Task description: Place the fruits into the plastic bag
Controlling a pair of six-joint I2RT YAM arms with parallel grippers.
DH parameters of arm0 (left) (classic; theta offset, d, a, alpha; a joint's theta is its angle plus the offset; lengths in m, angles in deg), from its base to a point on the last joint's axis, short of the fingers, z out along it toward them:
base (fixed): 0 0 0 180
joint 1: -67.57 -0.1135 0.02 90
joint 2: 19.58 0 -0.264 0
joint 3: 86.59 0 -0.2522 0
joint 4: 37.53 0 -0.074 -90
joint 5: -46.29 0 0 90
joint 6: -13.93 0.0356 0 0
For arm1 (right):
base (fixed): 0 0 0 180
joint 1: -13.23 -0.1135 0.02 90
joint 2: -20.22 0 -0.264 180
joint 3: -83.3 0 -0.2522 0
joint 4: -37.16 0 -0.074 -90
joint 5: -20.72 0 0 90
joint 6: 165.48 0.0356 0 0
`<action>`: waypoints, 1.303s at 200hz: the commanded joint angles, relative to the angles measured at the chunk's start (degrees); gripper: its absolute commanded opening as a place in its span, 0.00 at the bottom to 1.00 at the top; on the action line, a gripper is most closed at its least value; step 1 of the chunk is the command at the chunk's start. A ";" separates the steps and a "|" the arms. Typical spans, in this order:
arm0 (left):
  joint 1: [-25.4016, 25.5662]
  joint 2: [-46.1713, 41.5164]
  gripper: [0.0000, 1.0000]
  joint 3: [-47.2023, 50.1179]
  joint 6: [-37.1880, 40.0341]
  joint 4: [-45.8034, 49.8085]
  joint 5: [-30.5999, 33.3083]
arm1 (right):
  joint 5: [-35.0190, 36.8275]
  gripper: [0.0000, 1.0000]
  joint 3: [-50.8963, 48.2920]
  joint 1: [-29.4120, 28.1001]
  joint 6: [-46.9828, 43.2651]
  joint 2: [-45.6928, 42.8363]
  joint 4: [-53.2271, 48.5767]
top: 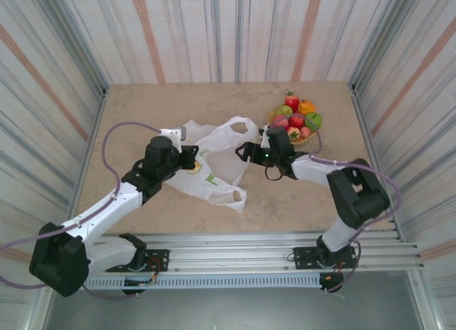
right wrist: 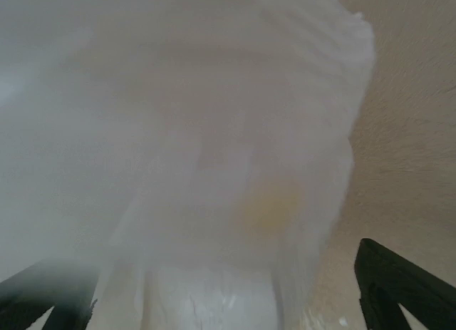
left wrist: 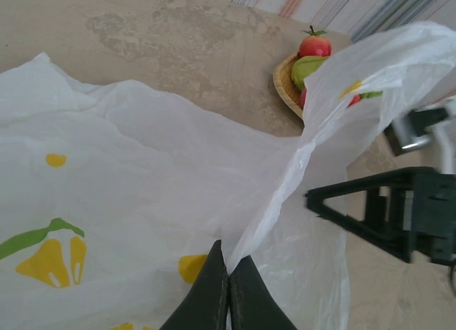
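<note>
The white plastic bag with lemon prints lies crumpled mid-table. My left gripper is shut on a fold of its rim, and the pinch shows close up in the left wrist view. My right gripper is open at the bag's right edge; its wrist view is blurred, with bag film lying between the wide-apart fingers. The fruits are piled on the tan tray just behind the right gripper: a red apple, a green apple, an orange.
Striped walls close in the table at the back and both sides. The tray sits at the back right, close behind the right wrist. Bare tabletop lies to the left of the bag and along the near edge.
</note>
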 commanded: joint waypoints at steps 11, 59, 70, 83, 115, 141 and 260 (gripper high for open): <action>-0.62 -0.68 0.00 0.64 -1.34 -2.55 -1.02 | 0.35 0.74 0.06 -1.28 7.27 5.26 11.76; -0.55 0.43 0.11 -0.14 7.63 3.75 3.37 | 0.46 0.09 1.03 -2.36 7.25 1.46 12.63; 0.17 0.47 0.17 -0.43 10.21 4.80 4.07 | 1.54 0.02 1.01 -2.89 7.33 0.00 12.07; 1.34 0.20 0.23 -0.58 13.33 5.87 5.90 | 3.14 0.00 1.15 -3.66 7.47 -1.51 10.94; 4.13 -0.01 0.38 -0.42 19.12 5.94 10.47 | 5.54 0.00 1.84 -5.42 7.43 -4.09 9.38; 4.28 1.33 0.50 -2.21 19.55 8.22 11.90 | 6.50 0.00 2.40 -6.54 6.97 -4.89 8.82; 4.48 6.95 0.75 -4.58 16.59 13.04 27.13 | 9.99 0.00 2.75 -9.06 6.86 -7.13 7.46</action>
